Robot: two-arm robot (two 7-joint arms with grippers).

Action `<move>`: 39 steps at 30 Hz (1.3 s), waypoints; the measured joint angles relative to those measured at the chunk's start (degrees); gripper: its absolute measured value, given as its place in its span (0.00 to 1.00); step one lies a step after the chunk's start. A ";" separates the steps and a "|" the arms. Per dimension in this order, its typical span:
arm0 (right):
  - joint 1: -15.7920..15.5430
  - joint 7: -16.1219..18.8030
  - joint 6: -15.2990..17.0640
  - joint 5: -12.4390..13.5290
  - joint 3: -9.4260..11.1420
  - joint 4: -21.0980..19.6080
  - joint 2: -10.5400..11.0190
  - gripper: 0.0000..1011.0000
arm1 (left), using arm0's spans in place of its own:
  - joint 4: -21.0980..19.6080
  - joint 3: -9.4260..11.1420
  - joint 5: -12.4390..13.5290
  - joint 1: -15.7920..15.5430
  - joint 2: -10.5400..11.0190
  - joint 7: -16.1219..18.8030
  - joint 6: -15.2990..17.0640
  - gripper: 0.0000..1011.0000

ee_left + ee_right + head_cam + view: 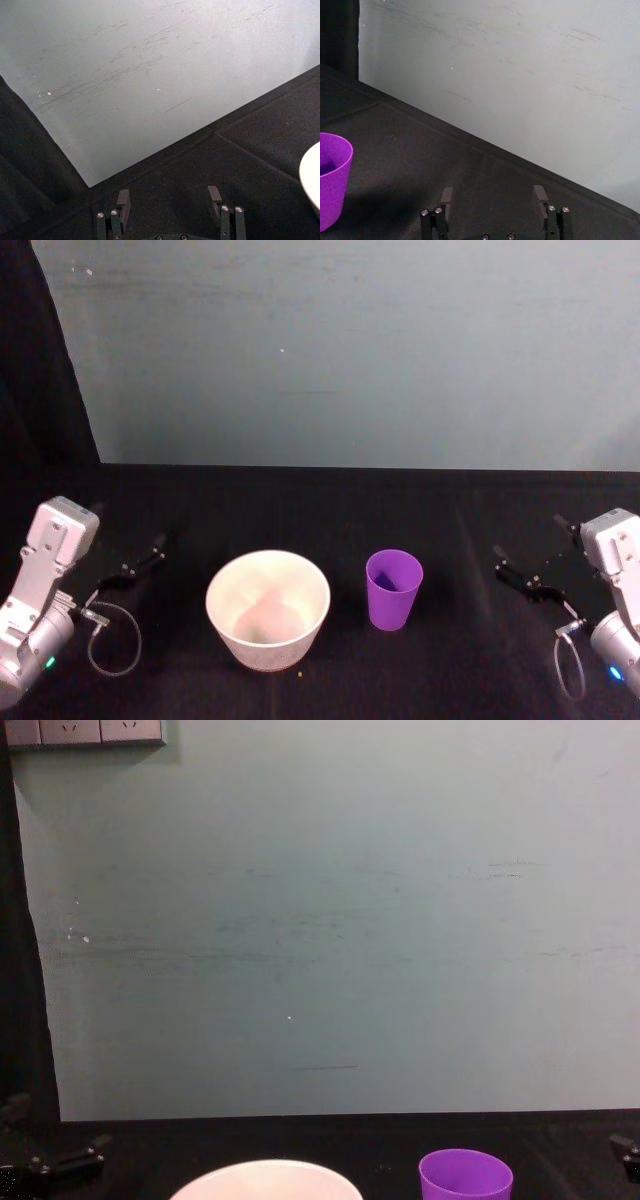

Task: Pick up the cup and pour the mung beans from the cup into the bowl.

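The purple cup stands upright on the black table, just right of the white bowl. I cannot make out mung beans inside the cup. The bowl's inside looks pale and bare. My left gripper rests open at the table's left side, well apart from the bowl, with nothing between its fingers. My right gripper is open at the right side, a short way right of the cup. In the chest view the cup and the bowl's rim sit at the lower edge.
A black cloth covers the table. A pale green-grey wall panel stands behind it. A tiny speck lies on the cloth in front of the bowl. Cable loops hang from both wrists.
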 joint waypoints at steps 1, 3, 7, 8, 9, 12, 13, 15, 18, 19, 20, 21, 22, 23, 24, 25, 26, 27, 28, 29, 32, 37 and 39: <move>0.00 0.00 0.00 0.00 0.00 0.00 0.00 0.99 | 0.00 0.00 0.00 0.00 0.00 0.00 0.00 0.99; 0.00 0.00 0.00 0.00 0.00 0.00 0.00 0.99 | 0.00 0.00 0.00 0.00 0.00 0.00 0.00 0.99; 0.00 0.00 0.00 0.00 0.00 0.00 0.00 0.99 | 0.00 0.00 0.00 0.00 0.00 0.00 0.00 0.99; 0.00 0.00 0.00 0.00 0.00 0.00 0.00 0.99 | 0.00 0.00 0.00 0.00 0.00 0.00 0.00 0.99; 0.00 0.00 0.00 0.00 0.00 0.00 0.00 0.99 | 0.00 0.00 0.00 0.00 0.00 0.00 0.00 0.99; 0.00 0.00 0.00 0.00 0.00 0.00 0.00 0.99 | 0.00 0.00 0.00 0.00 0.00 0.00 0.00 0.99; 0.00 0.00 0.00 0.00 0.00 0.00 0.00 0.99 | 0.00 0.00 0.00 0.00 0.00 0.00 0.00 0.99; 0.00 0.00 0.00 0.00 0.00 0.00 0.00 0.99 | 0.00 0.00 0.00 0.00 0.00 0.00 0.00 0.99; 0.00 0.00 0.00 0.00 0.00 0.00 0.00 0.99 | 0.00 0.00 0.00 0.00 0.00 0.00 0.00 0.99; 0.00 0.00 0.00 0.00 0.00 0.00 0.00 0.99 | 0.00 0.00 0.00 0.00 0.00 0.00 0.00 0.99; 0.00 0.00 0.00 0.00 0.00 0.00 0.00 0.99 | 0.00 0.00 0.00 0.00 0.00 0.00 0.00 0.99; 0.00 0.00 0.00 0.00 0.00 0.00 0.00 0.99 | 0.00 0.00 0.00 0.00 0.00 0.00 0.00 0.99; 0.00 0.00 0.00 0.00 0.00 0.00 0.00 0.99 | 0.00 0.00 0.00 0.00 0.00 0.00 0.00 0.99; 0.00 0.00 0.00 0.00 0.00 0.00 0.00 0.99 | 0.00 0.00 0.00 0.00 0.00 0.00 0.00 0.99; 0.00 0.00 0.00 0.00 0.00 0.00 0.00 0.99 | 0.00 0.00 0.00 0.00 0.00 0.00 0.00 0.99; 0.00 0.00 0.00 0.00 0.00 0.00 0.00 0.99 | 0.00 0.00 0.00 0.00 0.00 0.00 0.00 0.99; 0.00 0.00 0.00 0.00 0.00 0.00 0.00 0.99 | 0.00 0.00 0.00 0.00 0.00 0.00 0.00 0.99; 0.00 0.00 0.00 0.00 0.00 0.00 0.00 0.99 | 0.00 0.00 0.00 0.00 0.00 0.00 0.00 0.99; 0.00 0.00 0.00 0.00 0.00 0.00 0.00 0.99 | 0.00 0.00 0.00 0.00 0.00 0.00 0.00 0.99; 0.00 0.00 0.00 0.00 0.00 0.00 0.00 0.99 | 0.00 0.00 0.00 0.00 0.00 0.00 0.00 0.99; 0.00 0.00 0.00 0.00 0.00 0.00 0.00 0.99 | 0.00 0.00 0.00 0.00 0.00 0.00 0.00 0.99; 0.00 0.00 0.00 0.00 0.00 0.00 0.00 0.99 | 0.00 0.00 0.00 0.00 0.00 0.00 0.00 0.99; 0.00 0.00 0.00 0.00 0.00 0.00 0.00 0.99 | 0.00 0.00 0.00 0.00 0.00 0.00 0.00 0.99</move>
